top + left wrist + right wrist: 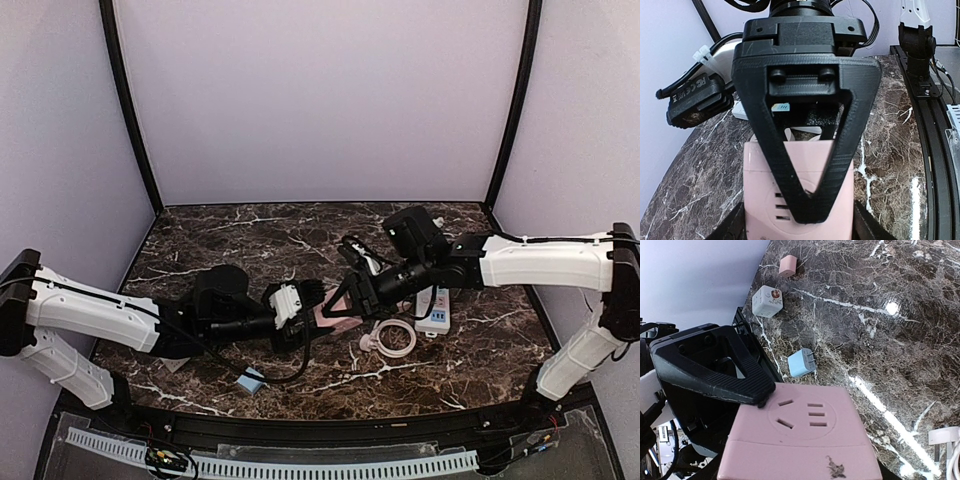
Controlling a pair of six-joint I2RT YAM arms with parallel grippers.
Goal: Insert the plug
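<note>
- Grippers meet above the middle of the dark marble desk [250, 230], with the left arm reaching in from the left and the right arm from the right.
- The left gripper [308, 315] is pinching a pink socket block [800, 435]. In the left wrist view the block sits between its two dark fingers.
- One ribbed black finger [740, 382] of the left gripper touches the block's edge beside the socket holes, which face the right wrist camera.
- The right gripper [345, 300] is right up against the block. One of its triangular fingers [767, 145] lies across the block's face.
- Whether the right gripper's jaws are spread or pressing on the block cannot be told.
- The blue plug [250, 381] lies loose on the desk, near the near edge and left of the grippers. Neither gripper is touching it.
- A white cube adapter [766, 301] and a small pink cube [787, 265] also sit on the desk.
- A white power strip [435, 310] lies to the right, with a coiled white cable [395, 338] just beside it.
</note>
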